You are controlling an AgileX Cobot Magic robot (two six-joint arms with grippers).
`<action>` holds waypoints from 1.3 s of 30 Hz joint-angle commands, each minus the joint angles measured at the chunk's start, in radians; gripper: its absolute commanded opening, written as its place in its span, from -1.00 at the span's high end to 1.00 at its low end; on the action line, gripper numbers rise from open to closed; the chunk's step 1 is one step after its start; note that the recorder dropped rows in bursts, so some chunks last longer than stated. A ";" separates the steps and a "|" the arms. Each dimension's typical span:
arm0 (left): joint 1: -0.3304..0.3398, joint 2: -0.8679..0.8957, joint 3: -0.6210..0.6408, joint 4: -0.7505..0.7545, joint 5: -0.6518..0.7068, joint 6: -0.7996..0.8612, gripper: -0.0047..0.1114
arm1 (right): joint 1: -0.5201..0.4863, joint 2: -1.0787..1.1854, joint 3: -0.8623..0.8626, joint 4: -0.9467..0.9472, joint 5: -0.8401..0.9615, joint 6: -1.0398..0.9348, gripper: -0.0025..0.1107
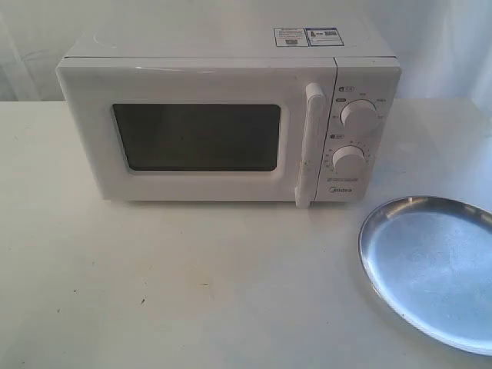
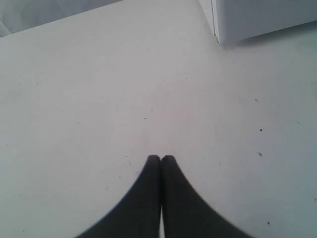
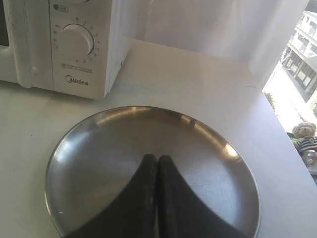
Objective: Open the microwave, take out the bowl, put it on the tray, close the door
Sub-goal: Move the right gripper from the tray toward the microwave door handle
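We hold the black left gripper point(image 2: 161, 157) clenched over the white table point(image 1: 192, 284) and the black right gripper point(image 3: 157, 157) clenched above the round silver tray point(image 1: 430, 269), four o'clock from the white boxy microwave point(image 1: 192, 44), door point(image 1: 200, 138) shut.

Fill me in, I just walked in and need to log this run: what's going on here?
Nothing is being handled yet. The microwave sits on the white table with its door shut, and no bowl is in view. The silver tray lies beside it on the dial side, bare. The left fingers are pressed together over bare table near the microwave's corner; the right fingers, also together, hang above the tray.
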 commanded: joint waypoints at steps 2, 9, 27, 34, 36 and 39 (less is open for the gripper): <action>0.001 -0.002 -0.002 -0.008 0.000 -0.004 0.92 | 0.001 -0.006 0.005 0.004 -0.051 0.004 0.96; 0.001 -0.002 -0.002 -0.008 0.000 -0.004 0.92 | 0.001 -0.006 0.005 0.195 -0.531 0.201 0.96; 0.001 -0.002 -0.002 -0.008 0.000 -0.004 0.92 | 0.001 -0.003 -0.034 -0.116 -1.534 0.710 0.96; 0.001 -0.002 -0.002 -0.008 0.000 -0.004 0.92 | 0.001 0.019 -0.090 0.063 -1.225 0.693 0.96; 0.001 -0.002 -0.002 -0.008 -0.002 -0.004 0.92 | 0.001 0.083 -0.155 0.092 -1.060 0.553 0.96; 0.001 -0.002 -0.002 -0.008 -0.002 -0.004 0.92 | 0.001 0.247 -0.264 -0.173 -1.003 0.494 0.96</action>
